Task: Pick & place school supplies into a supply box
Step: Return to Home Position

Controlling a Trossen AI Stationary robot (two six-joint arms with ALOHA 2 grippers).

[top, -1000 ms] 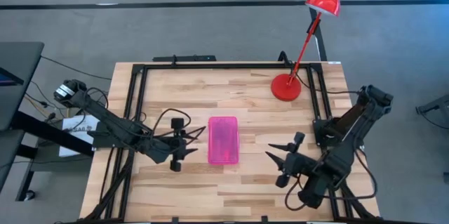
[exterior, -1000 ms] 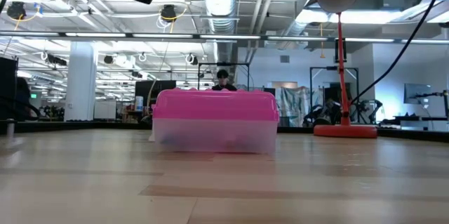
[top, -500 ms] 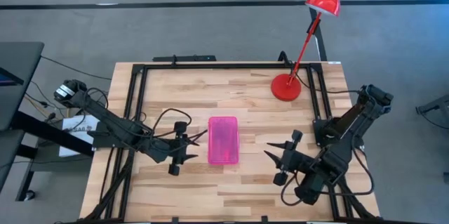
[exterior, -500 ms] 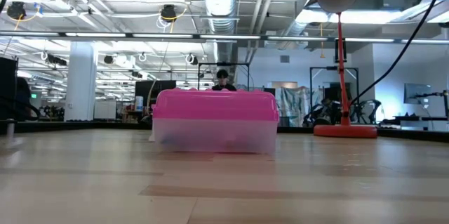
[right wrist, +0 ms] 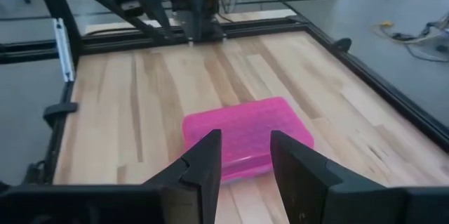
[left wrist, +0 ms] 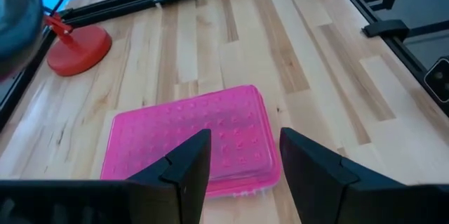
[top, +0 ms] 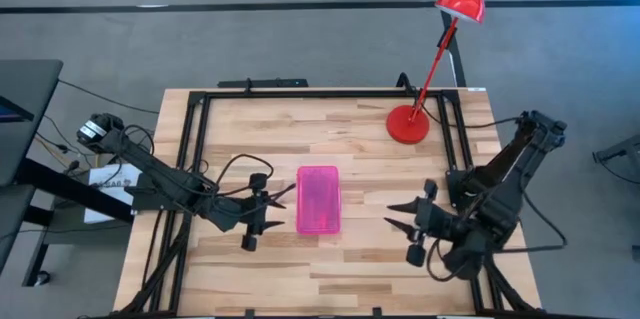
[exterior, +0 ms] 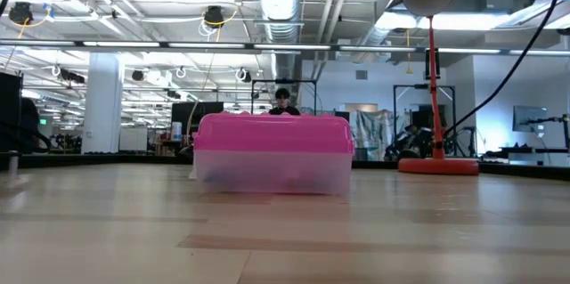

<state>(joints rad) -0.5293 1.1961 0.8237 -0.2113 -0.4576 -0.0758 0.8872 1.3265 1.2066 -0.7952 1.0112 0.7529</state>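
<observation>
Supply box point(top: 318, 199) lies flat near the middle of the table point(top: 250, 129), pink lid down on its clear base. Contents through the base in the low view: blurred, cannot identify. Left gripper point(top: 287, 207) hovers just beside the box on its left side, fingers point(left wrist: 188, 168) spread, not touching it. Right gripper point(top: 390, 215) is off to the box's right, clearly apart, fingers point(right wrist: 203, 157) spread, holding nothing. Red lamp point(top: 407, 124) stands at the far right of the table.
</observation>
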